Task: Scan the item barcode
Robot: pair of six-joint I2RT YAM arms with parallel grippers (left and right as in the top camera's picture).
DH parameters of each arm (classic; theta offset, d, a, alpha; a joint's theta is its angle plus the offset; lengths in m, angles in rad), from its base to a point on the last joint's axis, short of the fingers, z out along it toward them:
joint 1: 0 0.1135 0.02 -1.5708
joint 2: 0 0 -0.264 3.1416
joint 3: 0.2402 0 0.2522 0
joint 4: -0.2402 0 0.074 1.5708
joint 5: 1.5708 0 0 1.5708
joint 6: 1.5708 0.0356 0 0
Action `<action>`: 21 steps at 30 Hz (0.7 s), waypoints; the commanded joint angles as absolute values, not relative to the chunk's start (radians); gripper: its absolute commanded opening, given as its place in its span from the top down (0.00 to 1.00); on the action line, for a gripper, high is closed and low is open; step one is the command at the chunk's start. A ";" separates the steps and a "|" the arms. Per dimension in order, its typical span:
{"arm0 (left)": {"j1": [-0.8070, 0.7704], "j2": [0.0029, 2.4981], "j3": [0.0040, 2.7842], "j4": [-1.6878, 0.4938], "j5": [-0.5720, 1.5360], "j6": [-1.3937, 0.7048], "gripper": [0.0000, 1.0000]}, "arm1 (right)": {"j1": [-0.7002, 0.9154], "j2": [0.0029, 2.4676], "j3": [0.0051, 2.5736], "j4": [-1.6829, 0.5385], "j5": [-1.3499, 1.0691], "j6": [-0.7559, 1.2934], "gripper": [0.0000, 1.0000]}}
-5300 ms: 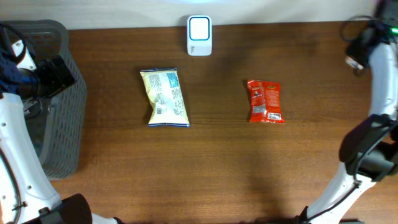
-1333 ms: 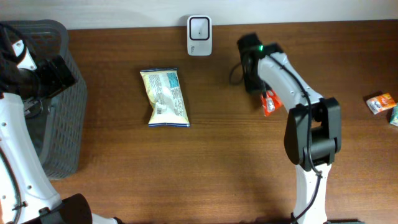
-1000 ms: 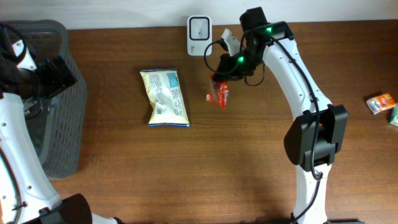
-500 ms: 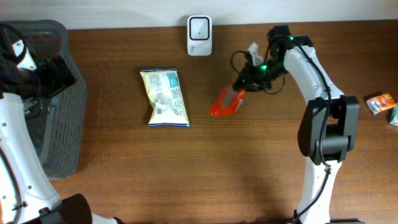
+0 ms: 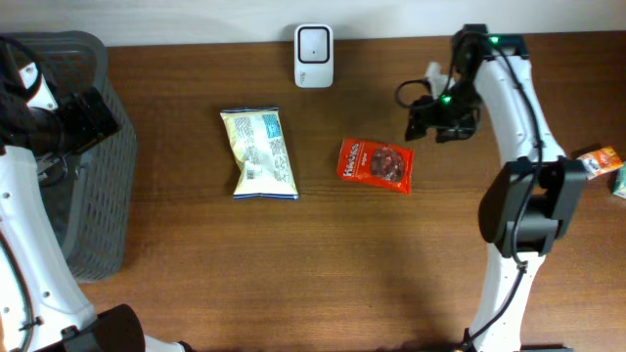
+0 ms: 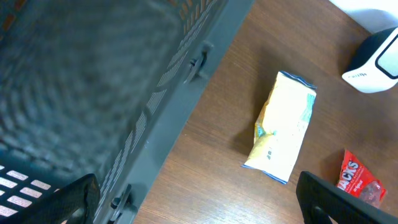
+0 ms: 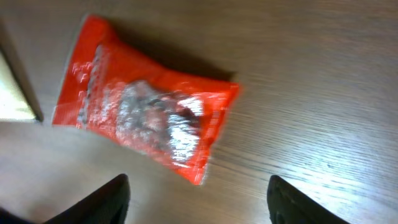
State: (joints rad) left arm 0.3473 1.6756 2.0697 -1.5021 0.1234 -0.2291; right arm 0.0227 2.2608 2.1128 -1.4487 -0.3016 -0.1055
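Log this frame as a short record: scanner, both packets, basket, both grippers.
scanner: at the far edge of the table
yellow packet: flat on the table, left of the red packet
red packet: flat on the table, printed front up, nothing gripping it
basket: at the table's left end
left gripper: jaws wide open, empty, by the basket
right gripper: jaws open, empty, near the red packet but apart from it

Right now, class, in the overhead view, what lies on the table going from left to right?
grey basket → yellow snack bag → white scanner → red snack packet → small orange packet at the right edge
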 commanded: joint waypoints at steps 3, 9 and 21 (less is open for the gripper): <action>0.351 1.671 2.067 -1.501 0.134 -0.239 0.01 | 0.220 2.253 1.989 -1.393 0.020 -0.413 0.20; 0.351 1.671 2.067 -1.501 0.134 -0.239 0.01 | 0.311 2.253 1.888 -1.206 0.091 -0.685 0.19; 0.351 1.671 2.067 -1.501 0.134 -0.238 0.01 | 0.308 2.253 1.739 -1.073 0.057 -0.669 0.62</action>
